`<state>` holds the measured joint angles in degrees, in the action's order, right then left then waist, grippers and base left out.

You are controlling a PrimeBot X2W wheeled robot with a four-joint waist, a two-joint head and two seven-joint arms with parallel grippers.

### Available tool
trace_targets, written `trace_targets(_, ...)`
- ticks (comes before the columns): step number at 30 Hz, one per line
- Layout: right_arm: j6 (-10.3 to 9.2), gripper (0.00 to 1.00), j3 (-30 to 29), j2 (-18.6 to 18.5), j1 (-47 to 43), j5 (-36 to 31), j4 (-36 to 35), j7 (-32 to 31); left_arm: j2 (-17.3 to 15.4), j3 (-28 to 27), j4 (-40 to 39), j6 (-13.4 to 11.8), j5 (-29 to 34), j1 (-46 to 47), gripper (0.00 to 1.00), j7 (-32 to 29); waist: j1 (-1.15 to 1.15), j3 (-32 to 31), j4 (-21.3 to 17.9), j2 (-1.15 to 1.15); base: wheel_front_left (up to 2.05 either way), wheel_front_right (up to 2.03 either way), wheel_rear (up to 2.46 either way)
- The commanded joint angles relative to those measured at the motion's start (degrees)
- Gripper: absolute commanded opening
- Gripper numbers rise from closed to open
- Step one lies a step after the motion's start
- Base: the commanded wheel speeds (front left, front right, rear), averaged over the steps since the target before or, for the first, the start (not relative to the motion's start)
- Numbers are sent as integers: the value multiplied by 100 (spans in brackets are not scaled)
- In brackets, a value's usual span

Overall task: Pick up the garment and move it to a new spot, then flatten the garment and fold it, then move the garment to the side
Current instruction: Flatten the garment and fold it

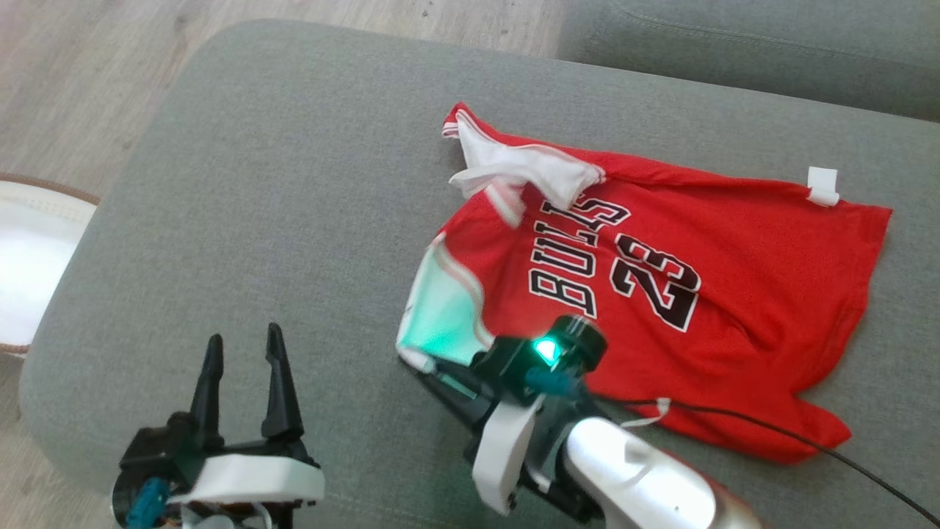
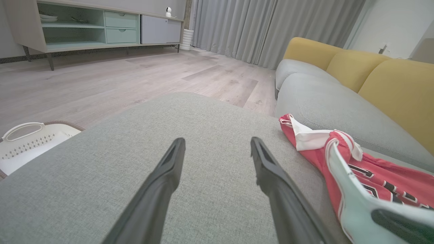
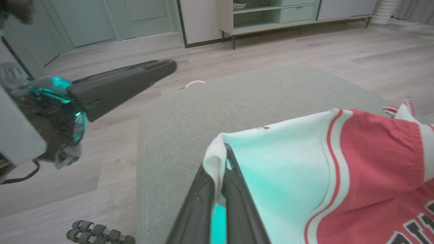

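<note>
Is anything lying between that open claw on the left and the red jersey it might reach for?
Nothing visible does. Just bare grey cushion lies between the open left gripper and the jersey. The right gripper is pinching the jersey's white edge.

Head view: high above, facing steeply down on the cushion [image 1: 294,147], mid-range; jersey [image 1: 734,257] centre right, basket [image 1: 29,242] at left edge. Left wrist view: low, close over the cushion, facing along the left gripper [image 2: 217,140] toward floor [image 2: 84,84], cabinet [image 2: 84,27] at upper left, sofa [image 2: 322,101] at right. Right wrist view: low, very near the jersey, facing along the right gripper [image 3: 215,159], cabinet at top. Shared: cushion, jersey and floor in all three; basket in head and left wrist views; cabinet in both wrist views.
</note>
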<state>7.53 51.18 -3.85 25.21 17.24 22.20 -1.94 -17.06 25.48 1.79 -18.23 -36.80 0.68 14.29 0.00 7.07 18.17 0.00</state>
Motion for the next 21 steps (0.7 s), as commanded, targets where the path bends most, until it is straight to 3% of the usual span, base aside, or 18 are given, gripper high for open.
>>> trace_targets(1, -4, 0, 189, 97, 4, 60, -203, -4, -112, -302, -175, -25, 8, 85, 100, 69, 0, -9, -38, 0, 0, 0, 0)
trace_targets(2, -4, 10, 266, 97, 1, 72, -218, 7, -111, -329, -178, -27, 14, 81, 100, 69, 0, -14, -60, 0, 0, 0, 0)
trace_targets(3, -4, 36, 349, 97, 6, 68, -233, 16, -106, -349, -185, -25, 24, 81, 100, 70, 0, -15, -83, 0, 0, 0, 0)
trace_targets(4, -4, 100, 407, 97, 8, 70, -246, 38, -96, -356, -196, -26, 39, 81, 100, 70, 0, -15, -114, 0, 0, 0, 0)
trace_targets(12, -4, 100, 115, 97, -27, -62, -292, 347, -38, -295, -185, 36, 121, 102, 100, 70, 0, -83, -432, 0, 0, 0, 0)
trace_targets(21, -4, 100, -1232, 97, -379, -411, -436, 564, -12, -161, -170, 66, 171, 136, 100, 37, 0, -196, -827, 0, 0, 0, 0)
